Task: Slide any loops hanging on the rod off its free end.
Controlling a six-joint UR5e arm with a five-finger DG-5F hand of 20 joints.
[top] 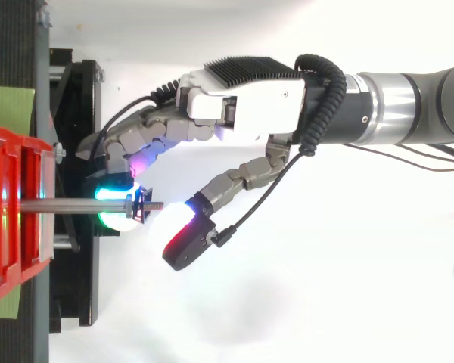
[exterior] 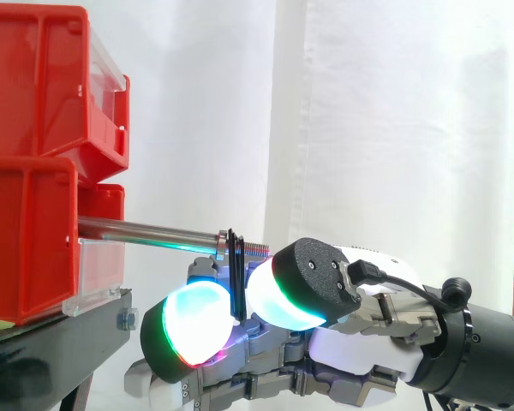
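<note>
Side view: loops [exterior: 234, 267] at rod [exterior: 146, 231] tip, between pads [exterior: 193, 321] of hand [exterior: 343, 347], not yet pinched.

The arm [top: 408, 106] comes in level from the right, hand [top: 242, 102] leading.

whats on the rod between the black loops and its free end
Nothing: beyond the loops the rod runs bare and threaded to its tip, in both views.
</note>
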